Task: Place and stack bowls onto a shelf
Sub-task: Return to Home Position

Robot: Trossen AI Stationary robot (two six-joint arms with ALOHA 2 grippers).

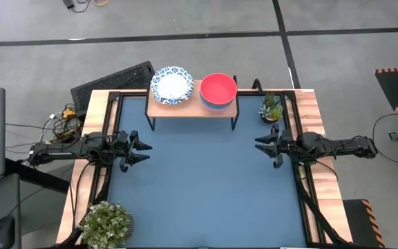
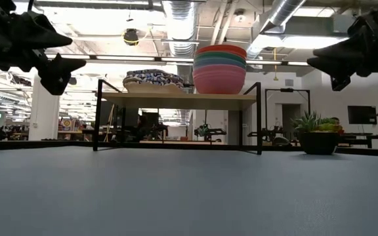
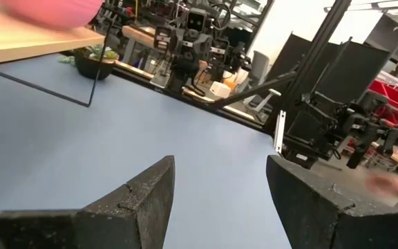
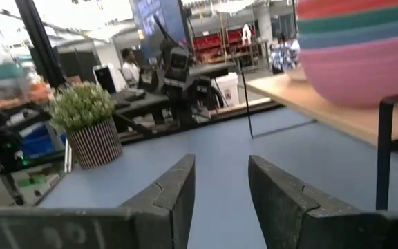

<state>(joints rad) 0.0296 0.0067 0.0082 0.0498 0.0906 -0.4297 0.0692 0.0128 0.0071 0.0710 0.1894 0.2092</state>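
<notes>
Blue tabletop (image 1: pixel 206 194) with wooden edges fills the middle of the high view, and the shelf (image 1: pixel 192 108) stands at its far edge, a light wooden board on thin black legs. On the left half of the board sits a white bowl with a blue patterned rim (image 1: pixel 172 84); the low view hints at a second nested under it, though I cannot tell for sure. On the right half stands a stack of coloured bowls (image 2: pixel 220 69), which from the side reads red on top, then green, then lavender-blue, with pink at the bottom resting on the board. From above only the red one and a sliver of lavender rim show. A small potted plant (image 1: pixel 271 107) stands just beside the shelf's right end, and a larger bushy plant (image 1: pixel 106 223) sits at the near left corner. The left gripper (image 1: pixel 149 151) hangs over the left side of the table, well apart from the shelf, its two dark fingers spread with bare tabletop showing between them and nothing in its grasp. The right gripper (image 1: pixel 257 146) hangs over the right side facing it, fingers likewise parted, holding and touching nothing.
</notes>
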